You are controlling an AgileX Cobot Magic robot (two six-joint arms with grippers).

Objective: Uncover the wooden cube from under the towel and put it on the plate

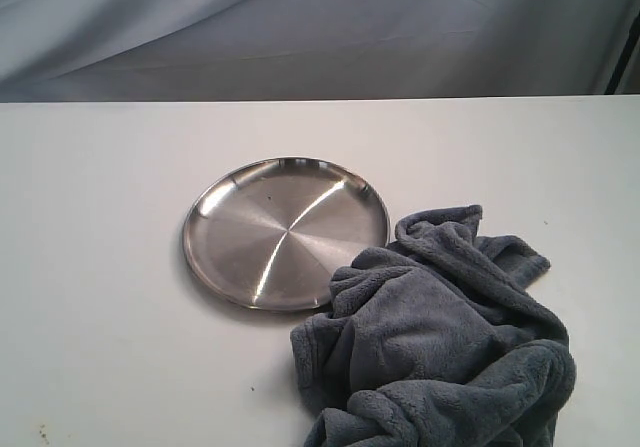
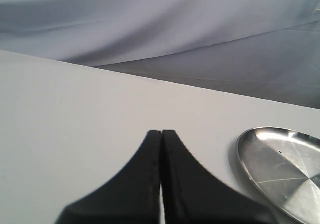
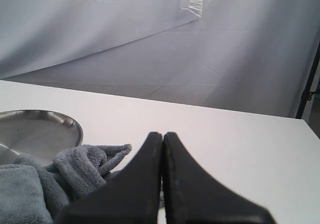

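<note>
A crumpled blue-grey towel [image 1: 440,337] lies heaped on the white table at the front right, its edge draped over the rim of the shiny round plate [image 1: 285,232]. The wooden cube is hidden. Neither arm shows in the exterior view. In the left wrist view my left gripper [image 2: 161,132] is shut with nothing in it, above bare table, the plate [image 2: 285,166] off to one side. In the right wrist view my right gripper [image 3: 163,134] is shut and empty, with the towel [image 3: 45,179] and the plate [image 3: 35,131] beside it.
The white table [image 1: 100,267] ends at a far edge against a draped grey-white backdrop [image 1: 320,27]. A dark stand [image 3: 309,83] stands at the backdrop's edge.
</note>
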